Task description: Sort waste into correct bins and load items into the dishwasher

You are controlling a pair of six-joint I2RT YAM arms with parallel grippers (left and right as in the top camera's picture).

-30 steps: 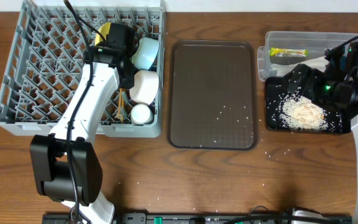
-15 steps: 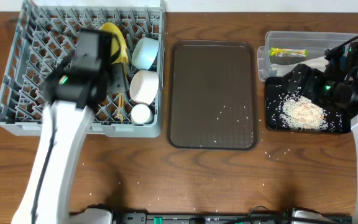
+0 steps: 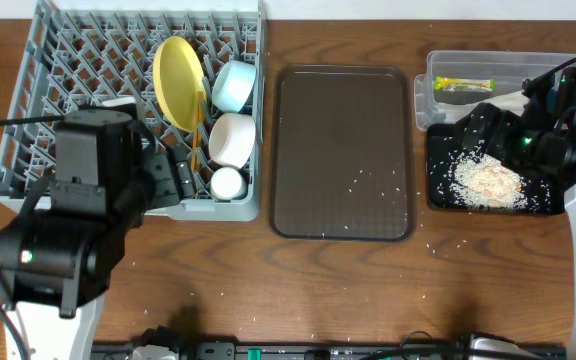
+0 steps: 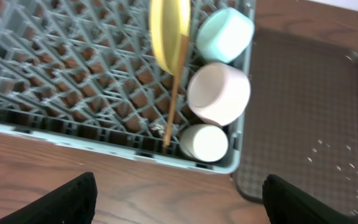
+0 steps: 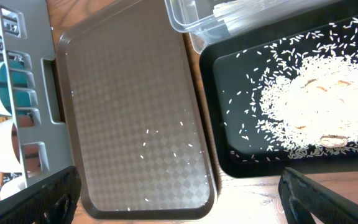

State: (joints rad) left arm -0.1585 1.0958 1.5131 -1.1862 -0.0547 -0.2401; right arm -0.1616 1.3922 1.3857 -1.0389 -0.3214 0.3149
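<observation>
Rack (image 3: 88,70) holding one plate (image 3: 176,68), two bowls (image 3: 235,86), one cup (image 3: 227,182), left pincer (image 4: 176,199) and right pincer (image 5: 179,193) apart

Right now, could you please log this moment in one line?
left gripper open; right gripper open; yellow plate, blue bowl, white bowl, cup, chopsticks in dish rack; rice in black tray; wrapper in tub

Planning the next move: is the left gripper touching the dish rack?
Apart. The left wrist view shows bare table between the open left gripper and the dish rack.
</observation>
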